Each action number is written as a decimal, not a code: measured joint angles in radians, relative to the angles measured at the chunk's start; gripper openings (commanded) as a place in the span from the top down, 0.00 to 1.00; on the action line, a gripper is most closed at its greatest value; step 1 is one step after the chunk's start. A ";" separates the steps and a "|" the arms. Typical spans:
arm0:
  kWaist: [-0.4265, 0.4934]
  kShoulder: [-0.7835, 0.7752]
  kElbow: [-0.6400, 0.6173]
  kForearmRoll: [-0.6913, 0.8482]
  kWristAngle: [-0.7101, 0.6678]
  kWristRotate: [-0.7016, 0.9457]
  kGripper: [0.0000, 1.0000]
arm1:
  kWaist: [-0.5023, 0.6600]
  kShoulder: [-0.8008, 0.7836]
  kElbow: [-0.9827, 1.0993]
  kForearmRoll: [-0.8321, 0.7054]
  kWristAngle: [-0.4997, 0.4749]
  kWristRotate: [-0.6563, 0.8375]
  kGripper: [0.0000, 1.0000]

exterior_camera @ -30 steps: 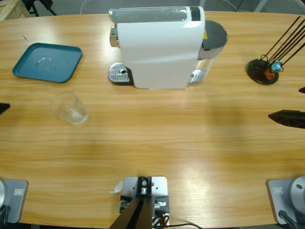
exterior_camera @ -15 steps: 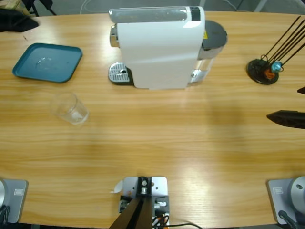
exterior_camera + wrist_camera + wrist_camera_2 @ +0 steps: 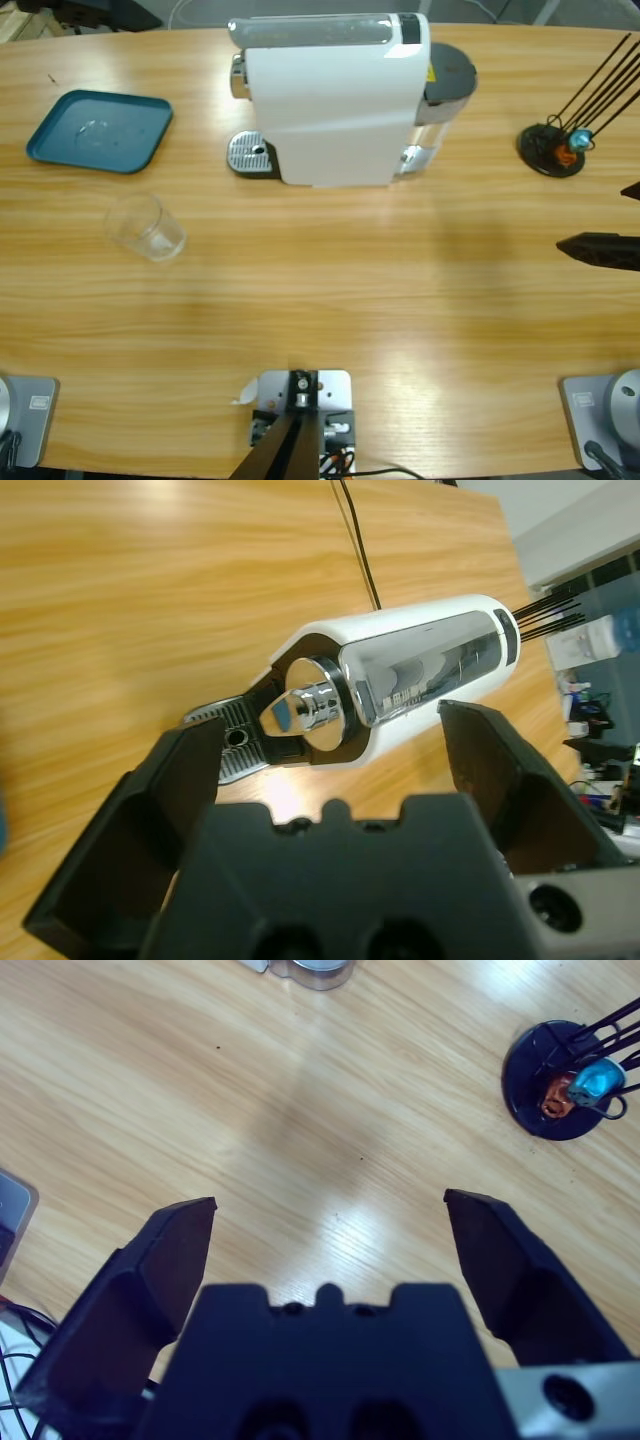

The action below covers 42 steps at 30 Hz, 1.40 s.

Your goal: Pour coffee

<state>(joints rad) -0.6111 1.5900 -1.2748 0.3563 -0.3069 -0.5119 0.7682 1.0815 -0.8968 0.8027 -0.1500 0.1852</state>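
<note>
Both my pincers, left (image 3: 330, 770) and right (image 3: 330, 1230), gape empty. No coffee visible; the glass (image 3: 146, 226) lies well left of the coffee machine (image 3: 335, 100). Clear and light, it could slip sideways.

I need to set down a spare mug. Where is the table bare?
The widest bare stretch runs along the near side, below the clear glass and the white coffee machine. The patch between the machine and the black capsule stand is also free. It is tighter between the teal tray and the glass.
</note>
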 measured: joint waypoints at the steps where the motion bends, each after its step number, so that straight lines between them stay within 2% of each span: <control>1: 0.001 0.018 -0.010 -0.001 -0.014 -0.014 0.06 | 0.000 0.000 0.000 0.000 0.000 0.000 0.00; 5: 0.008 0.088 -0.038 -0.002 -0.085 -0.039 0.08 | 0.000 0.000 0.000 0.000 -0.002 0.002 0.00; 9: 0.009 0.132 -0.067 -0.002 -0.127 -0.057 0.24 | 0.000 0.000 0.000 0.000 -0.003 0.002 0.00; 15: 0.009 0.142 -0.075 -0.002 -0.142 -0.063 0.24 | 0.000 0.000 0.000 0.000 -0.003 0.003 0.00; 17: 0.009 0.143 -0.075 -0.002 -0.148 -0.063 0.47 | 0.000 0.000 0.000 0.000 -0.004 0.005 0.00; 18: 0.009 0.143 -0.075 -0.002 -0.154 -0.063 0.51 | 0.000 0.000 0.000 0.000 -0.005 0.007 0.00; 28: 0.009 0.142 -0.075 -0.002 -0.246 -0.063 0.51 | 0.000 0.000 0.000 0.000 -0.006 0.011 0.00; 35: 0.021 0.142 -0.075 -0.002 -0.220 -0.032 0.52 | 0.000 0.000 0.000 0.000 -0.006 0.011 0.00; 36: 0.021 0.141 -0.075 -0.003 -0.210 -0.027 0.59 | 0.000 0.000 0.000 0.000 -0.006 0.011 0.00; 37: 0.021 0.139 -0.074 -0.003 -0.202 -0.024 0.78 | 0.000 0.000 0.000 0.000 -0.006 0.011 0.00; 38: 0.021 0.137 -0.074 -0.003 -0.195 -0.023 0.93 | 0.000 0.000 0.000 0.000 -0.006 0.011 0.00; 39: 0.021 0.135 -0.074 -0.003 -0.192 -0.022 1.00 | 0.000 0.000 0.000 0.000 -0.006 0.011 0.00; 42: 0.021 0.131 -0.074 -0.003 -0.191 -0.019 1.00 | 0.000 0.000 0.000 0.000 -0.006 0.011 0.00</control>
<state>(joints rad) -0.5903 1.7207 -1.3488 0.3537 -0.4978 -0.5309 0.7682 1.0815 -0.8968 0.8028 -0.1559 0.1963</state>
